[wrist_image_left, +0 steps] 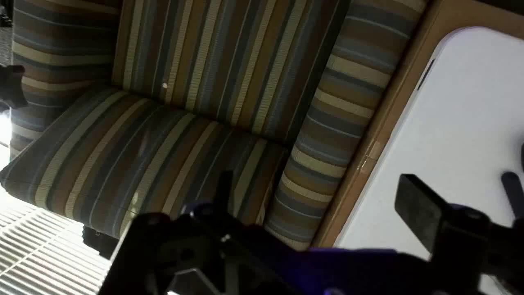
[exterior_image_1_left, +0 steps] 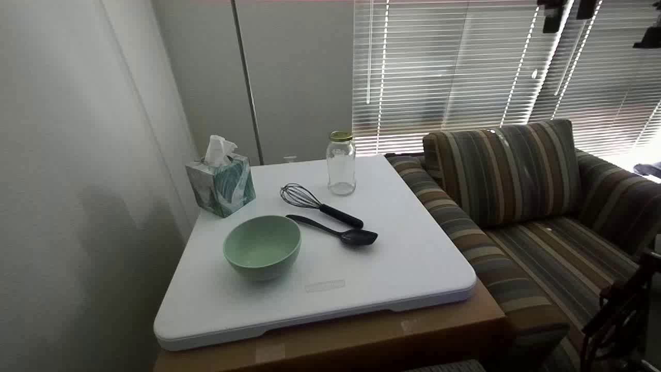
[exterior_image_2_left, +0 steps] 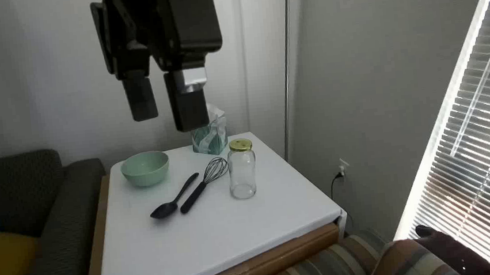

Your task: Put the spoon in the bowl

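The black spoon (exterior_image_1_left: 356, 237) lies flat on the white table, its handle end close to the bowl; it also shows in an exterior view (exterior_image_2_left: 166, 209). The pale mint-green bowl (exterior_image_1_left: 262, 248) stands upright on the table and shows in an exterior view (exterior_image_2_left: 146, 169). It looks empty and is out of the wrist view. My gripper (exterior_image_2_left: 169, 119) is open and empty, high above the table and apart from everything. In the wrist view my gripper (wrist_image_left: 319, 192) has its fingers wide apart. A dark sliver at the right edge there may be the spoon.
A whisk with a black handle (exterior_image_1_left: 341, 215) lies beside the spoon. A clear glass jar (exterior_image_1_left: 341, 170) with a gold lid and a tissue box (exterior_image_1_left: 227, 183) stand on the white table (exterior_image_1_left: 403, 268). A striped armchair (exterior_image_1_left: 506, 175) adjoins the table.
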`<state>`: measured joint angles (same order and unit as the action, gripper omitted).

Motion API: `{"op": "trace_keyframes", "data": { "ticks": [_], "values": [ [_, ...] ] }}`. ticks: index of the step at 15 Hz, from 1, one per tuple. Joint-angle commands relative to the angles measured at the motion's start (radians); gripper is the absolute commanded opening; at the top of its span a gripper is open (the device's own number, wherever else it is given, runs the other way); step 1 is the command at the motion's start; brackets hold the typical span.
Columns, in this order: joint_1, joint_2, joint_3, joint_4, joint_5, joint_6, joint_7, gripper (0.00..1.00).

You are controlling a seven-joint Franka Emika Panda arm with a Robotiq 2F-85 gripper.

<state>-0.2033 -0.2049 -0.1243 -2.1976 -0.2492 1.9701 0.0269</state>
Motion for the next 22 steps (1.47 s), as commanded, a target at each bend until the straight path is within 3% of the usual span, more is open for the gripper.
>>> {"op": "trace_keyframes", "data": {
  "ticks": [1,11,17,22],
  "values": [
    [0.011,0.0,-0.01,0.002,-0.002,-0.003,0.001,1.0],
    [0.13,0.236,0.061,0.073,0.01,0.004,-0.046,1.0],
    [0.182,0.392,0.099,0.135,0.014,0.113,-0.07,1.0],
    [0.206,0.531,0.15,0.231,0.052,0.168,-0.227,1.0]
  ]
}}
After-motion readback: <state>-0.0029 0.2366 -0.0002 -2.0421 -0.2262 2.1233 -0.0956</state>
